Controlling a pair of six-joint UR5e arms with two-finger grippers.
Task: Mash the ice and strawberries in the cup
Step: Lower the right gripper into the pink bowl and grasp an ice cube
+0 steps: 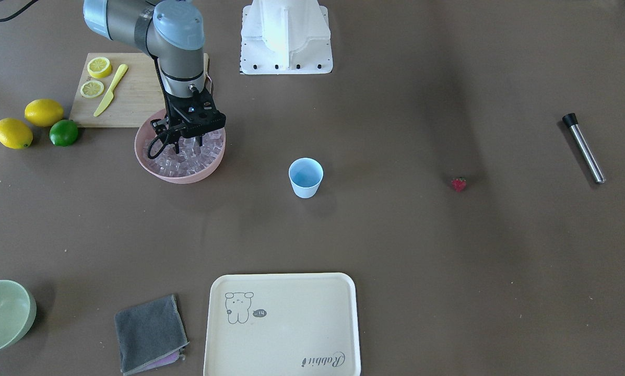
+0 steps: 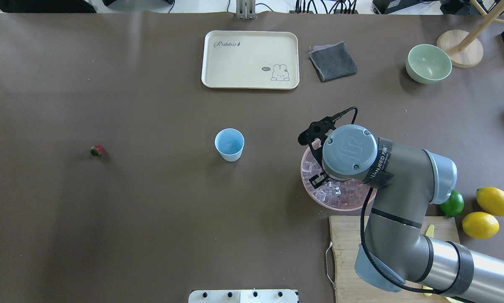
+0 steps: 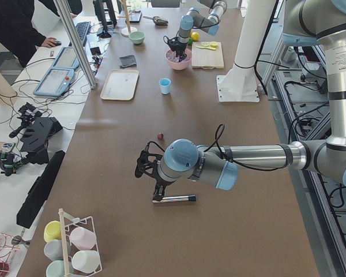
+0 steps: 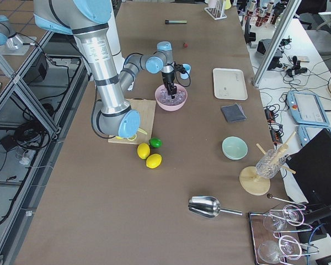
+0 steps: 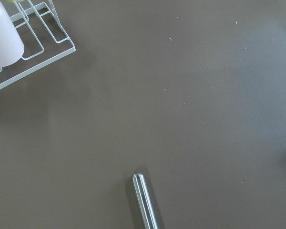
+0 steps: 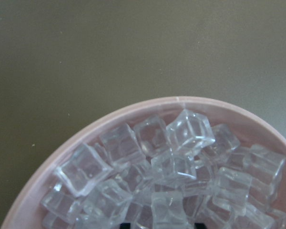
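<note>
The cup (image 1: 306, 177) is light blue, the strawberry (image 1: 458, 184) red, the ice (image 6: 188, 131) clear, the bowl (image 1: 187, 179) pink, and the cream tray (image 1: 291, 324) has a rabbit drawing.

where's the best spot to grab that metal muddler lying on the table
Grip the muddler on its steel shaft, about mid-length, from straight above, jaws spanning its narrow width. It lies flat on the table, a slim round rod, so a low sideways approach would likely meet the table first.

place: robotics lab | cues: teach pendants (image 4: 306, 107), aluminium frame posts (image 3: 76, 40), floor cables (image 4: 19, 135)
</note>
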